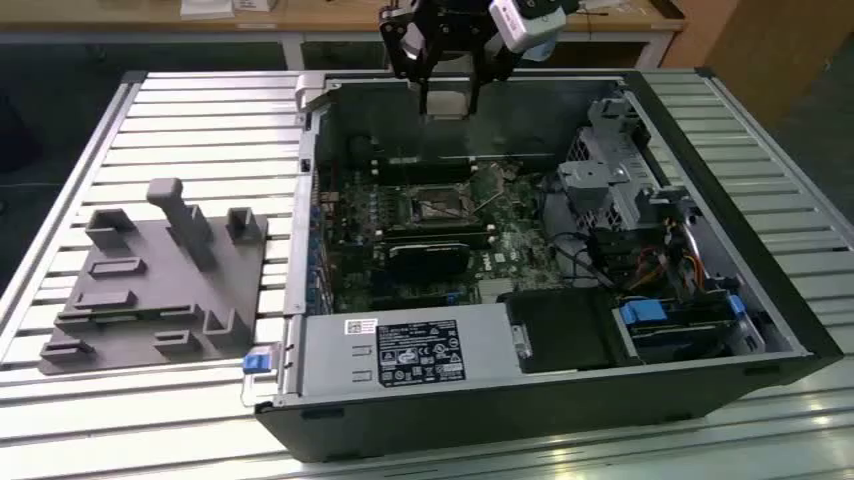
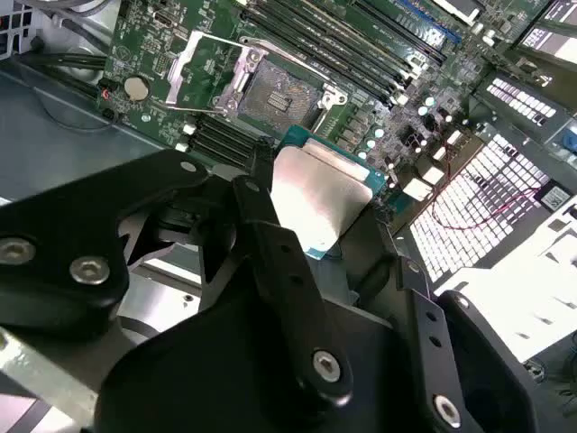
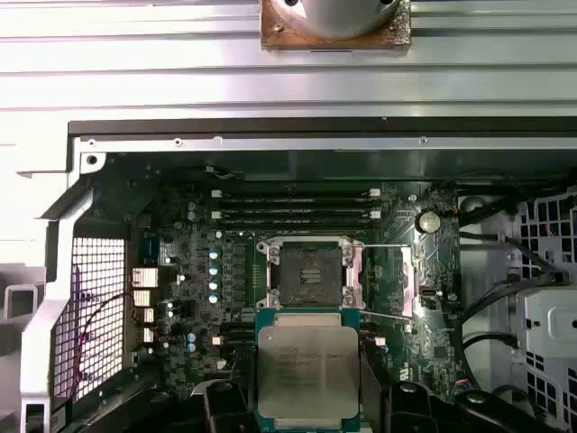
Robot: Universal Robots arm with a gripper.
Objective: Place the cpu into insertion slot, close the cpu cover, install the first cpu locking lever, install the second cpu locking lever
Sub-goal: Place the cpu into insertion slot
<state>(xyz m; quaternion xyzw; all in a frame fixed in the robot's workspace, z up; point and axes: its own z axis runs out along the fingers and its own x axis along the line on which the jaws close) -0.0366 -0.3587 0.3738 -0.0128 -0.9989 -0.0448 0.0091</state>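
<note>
One step is in hand: you are placing the cpu [image 3: 306, 374]. Reading the exterior view from its left, the grey fixture [image 1: 147, 270] lies outside the case. The insertion slot [image 1: 438, 207] sits bare, with the cpu cover [image 3: 406, 281] apparently swung open. The gripper [image 1: 450, 100] hangs high, pinching the cpu by its edges, well apart from the slot. Seating calls for squaring chip over socket.

Gripper [image 1: 450, 110] held high, pointing down, clamped on cpu [image 3: 306, 368]
</note>
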